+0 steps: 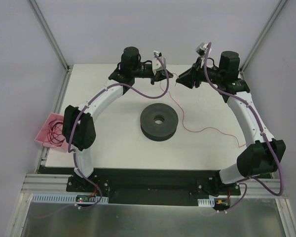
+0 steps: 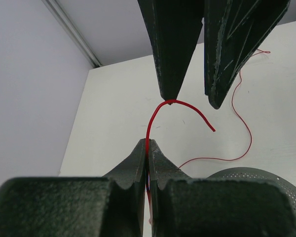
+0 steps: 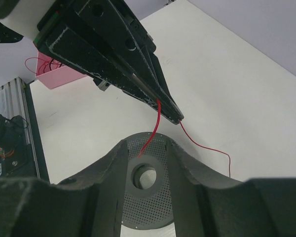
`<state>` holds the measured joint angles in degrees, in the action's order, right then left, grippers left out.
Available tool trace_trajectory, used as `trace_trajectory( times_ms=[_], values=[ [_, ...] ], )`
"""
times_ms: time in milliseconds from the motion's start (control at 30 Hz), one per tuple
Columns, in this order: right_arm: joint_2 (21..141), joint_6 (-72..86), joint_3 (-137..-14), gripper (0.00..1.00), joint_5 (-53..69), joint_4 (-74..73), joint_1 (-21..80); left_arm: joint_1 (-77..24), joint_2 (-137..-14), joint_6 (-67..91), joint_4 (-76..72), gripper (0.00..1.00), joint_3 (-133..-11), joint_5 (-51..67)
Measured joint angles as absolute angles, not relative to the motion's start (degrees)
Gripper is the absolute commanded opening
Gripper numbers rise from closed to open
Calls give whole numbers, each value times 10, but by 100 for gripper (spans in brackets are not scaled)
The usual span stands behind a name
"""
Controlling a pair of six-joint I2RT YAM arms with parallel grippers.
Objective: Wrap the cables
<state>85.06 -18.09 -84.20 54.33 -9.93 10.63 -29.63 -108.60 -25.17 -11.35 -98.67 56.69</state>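
White table (image 1: 113, 153), matte top. Near its middle lies a dark grey round disc (image 1: 148, 124) - flat, thick, hole through the centre, perforated top face in the right wrist view. Right of the disc a thin red wire (image 1: 207, 130) trails loosely over the surface, not touching the disc; its far part lifts off the top. Pink tray (image 1: 45, 129) with tangled red wire at the left edge - partly past it. Black base strip (image 1: 153, 180) along the near edge.
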Motion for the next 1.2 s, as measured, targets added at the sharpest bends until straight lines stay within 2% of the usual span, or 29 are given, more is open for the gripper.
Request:
trace_trajectory(
  times_ms=[100,300,800,867,933,1100,1200],
  values=[
    [851,-189,-842,31,539,-108,111,-296,-1082,-252,-114,0,-987,567],
    [865,-188,-850,0,525,-98,116,-296,-1074,-251,-114,0,-985,568],
    [888,-111,-850,0,515,17,143,-312,-1072,-233,-114,1,-972,569],
    [888,-111,-849,0,515,22,144,-312,-1072,-226,-116,29,-972,567],
    [888,-111,-848,0,515,25,143,-311,-1071,-219,-119,42,-970,565],
    [887,-121,-848,0,517,24,127,-297,-1023,-208,-90,56,-913,566],
    [885,-147,-848,0,518,12,113,-263,-987,-196,-61,58,-895,577]
  ],
)
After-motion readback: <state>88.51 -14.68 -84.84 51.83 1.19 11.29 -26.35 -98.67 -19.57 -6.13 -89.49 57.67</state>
